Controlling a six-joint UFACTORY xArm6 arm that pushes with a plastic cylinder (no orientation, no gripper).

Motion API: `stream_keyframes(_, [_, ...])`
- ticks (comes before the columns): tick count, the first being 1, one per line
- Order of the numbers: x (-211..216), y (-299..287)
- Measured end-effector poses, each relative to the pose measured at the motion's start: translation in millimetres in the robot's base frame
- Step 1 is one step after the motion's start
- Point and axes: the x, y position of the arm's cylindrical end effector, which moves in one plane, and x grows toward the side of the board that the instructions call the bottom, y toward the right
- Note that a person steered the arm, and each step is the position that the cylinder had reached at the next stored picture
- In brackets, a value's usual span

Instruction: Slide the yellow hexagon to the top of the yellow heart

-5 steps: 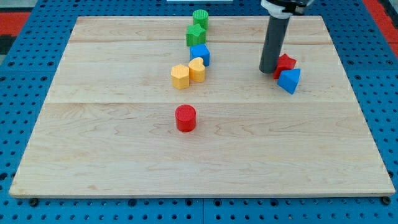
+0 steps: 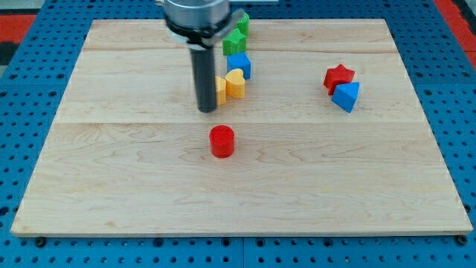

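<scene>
My tip (image 2: 207, 110) apparently touching yellow hexagon (image 2: 221, 90), beside yellow heart (image 2: 236, 83)

Pale wooden board (image 2: 245, 186) of joined planks, grain running left-right, fills most of view. It lies on blue perforated base (image 2: 15, 149) with regular hole grid. Red patches in top corners (image 2: 15, 15). Even, soft light.

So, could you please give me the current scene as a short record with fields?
tip: my tip at the yellow hexagon's view-left side
yellow hexagon: mostly hidden by the rod, beside the yellow heart
above heart: blue cube, green star, green cylinder
view's right: red star, blue block
centre: red cylinder
</scene>
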Motion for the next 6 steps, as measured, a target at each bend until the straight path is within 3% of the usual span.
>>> stream_keyframes(4, [-83.9,38.5])
stream_keyframes(6, [-117.5,11.7])
